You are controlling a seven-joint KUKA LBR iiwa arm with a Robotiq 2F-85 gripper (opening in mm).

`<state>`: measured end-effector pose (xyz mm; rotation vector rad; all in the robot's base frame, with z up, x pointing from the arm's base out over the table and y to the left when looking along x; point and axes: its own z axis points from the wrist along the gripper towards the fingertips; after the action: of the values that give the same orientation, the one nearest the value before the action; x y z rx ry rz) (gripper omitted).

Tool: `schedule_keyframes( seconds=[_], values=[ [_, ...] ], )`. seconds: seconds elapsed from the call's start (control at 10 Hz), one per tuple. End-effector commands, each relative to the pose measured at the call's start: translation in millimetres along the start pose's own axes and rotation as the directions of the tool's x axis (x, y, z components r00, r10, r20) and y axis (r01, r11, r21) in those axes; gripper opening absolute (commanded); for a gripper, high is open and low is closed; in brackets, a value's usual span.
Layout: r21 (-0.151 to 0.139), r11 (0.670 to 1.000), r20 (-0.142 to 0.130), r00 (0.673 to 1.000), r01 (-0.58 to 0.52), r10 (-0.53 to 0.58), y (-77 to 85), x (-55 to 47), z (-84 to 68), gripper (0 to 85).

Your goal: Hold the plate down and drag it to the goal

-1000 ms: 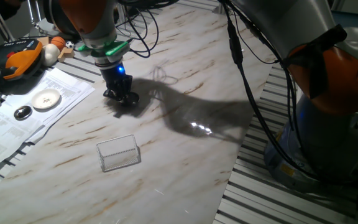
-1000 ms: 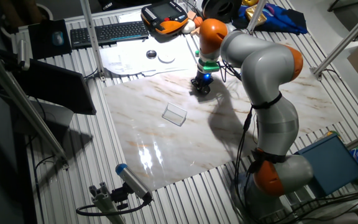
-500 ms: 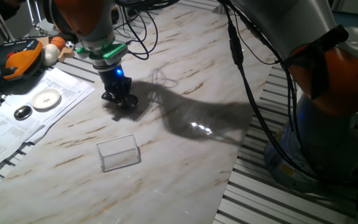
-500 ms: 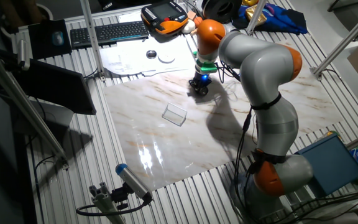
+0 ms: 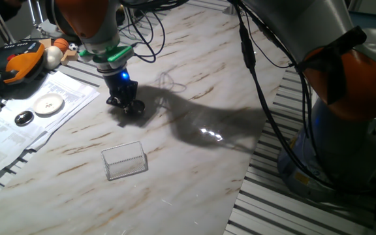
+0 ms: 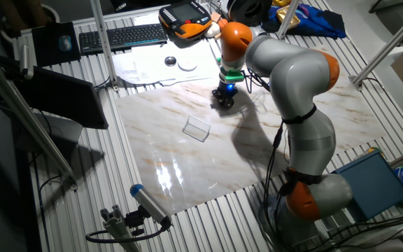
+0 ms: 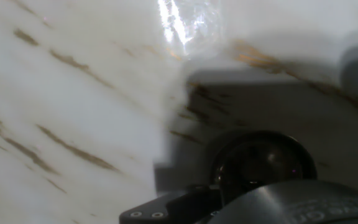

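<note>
You get one fixed view set low and close beside the worktop, looking across it at the pincer. The other fixed view hangs high and far back, facing down on the whole worktop and arm. Both share the pincer. The hand view sits just above the marble, very near, blurred.
</note>
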<state>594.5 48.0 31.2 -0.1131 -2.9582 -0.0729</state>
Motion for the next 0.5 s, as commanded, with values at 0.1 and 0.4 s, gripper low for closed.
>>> schedule_keyframes(
  seconds=[0.1, 0.4],
  values=[
    [-0.001, 1.0, 0.011, 1.0, 0.009, -0.009, -3.1, -0.2, 4.4, 0.0],
    [0.008, 1.0, 0.017, 1.0, 0.007, -0.007, 0.8, 0.6, 7.7, 0.0]
  ],
)
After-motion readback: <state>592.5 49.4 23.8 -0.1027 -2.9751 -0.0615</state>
